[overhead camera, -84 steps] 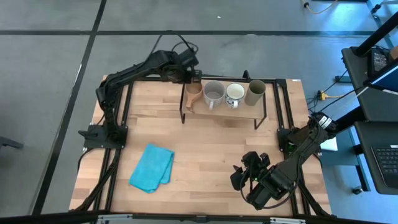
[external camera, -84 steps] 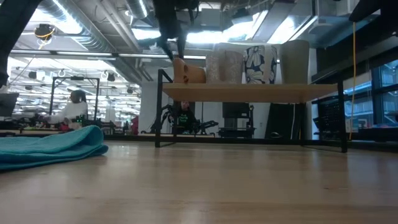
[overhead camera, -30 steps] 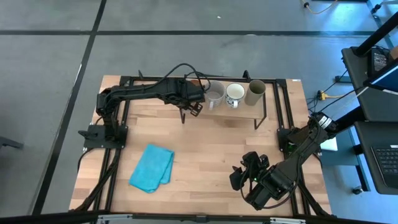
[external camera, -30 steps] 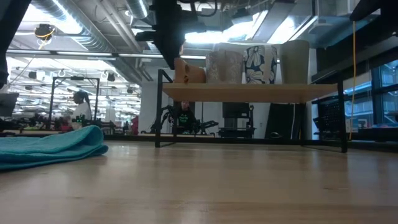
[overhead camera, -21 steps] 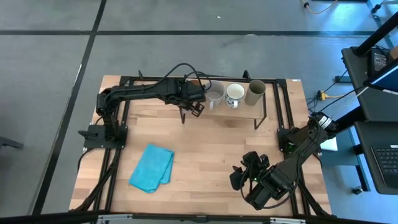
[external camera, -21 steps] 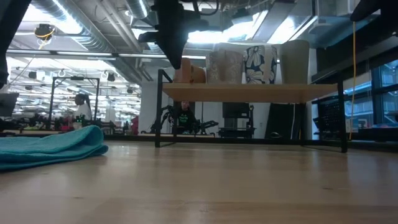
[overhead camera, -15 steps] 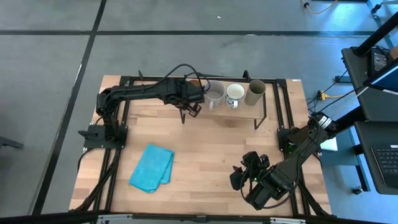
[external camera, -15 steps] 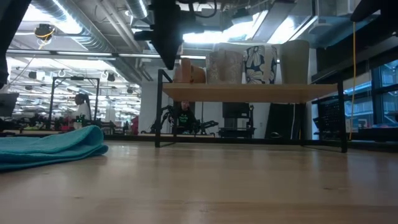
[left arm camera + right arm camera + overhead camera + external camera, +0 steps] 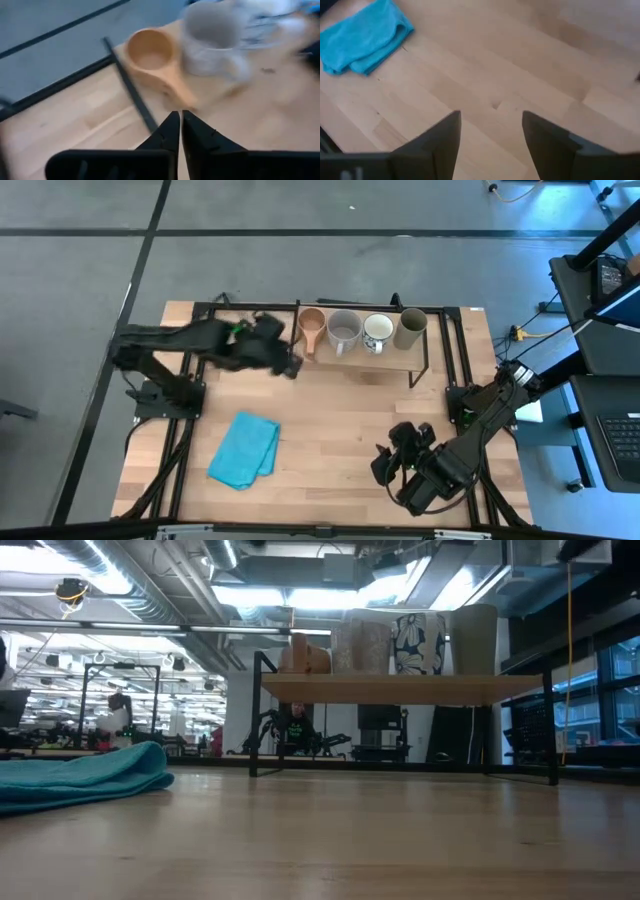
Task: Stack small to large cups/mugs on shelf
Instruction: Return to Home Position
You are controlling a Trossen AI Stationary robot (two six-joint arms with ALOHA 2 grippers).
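Four vessels stand in a row on the shelf's wooden top board (image 9: 365, 356): brown wooden cup (image 9: 312, 323), grey mug (image 9: 344, 330), white mug (image 9: 378, 332), olive tumbler (image 9: 411, 328). The low view shows the same row, brown cup (image 9: 305, 655) at the left end. My left gripper (image 9: 288, 366) is shut and empty, just left of the shelf's left end; its wrist view shows the brown cup (image 9: 150, 50) and grey mug (image 9: 212, 37) beyond the shut fingers (image 9: 178, 120). My right gripper (image 9: 492, 120) is open over bare table near the front right (image 9: 385, 465).
A crumpled blue cloth (image 9: 245, 450) lies on the table's near left part, also seen in the right wrist view as the cloth (image 9: 362, 37). The shelf's thin black legs (image 9: 130, 85) stand close to my left gripper. Bare tabletop (image 9: 350, 415) lies between shelf and right arm.
My left gripper has drawn back from the brown cup at the shelf's left end, moving up and toward the table's near edge and slightly left, to the top edge of the low view. The brown cup stays on the shelf beside the grey mug.
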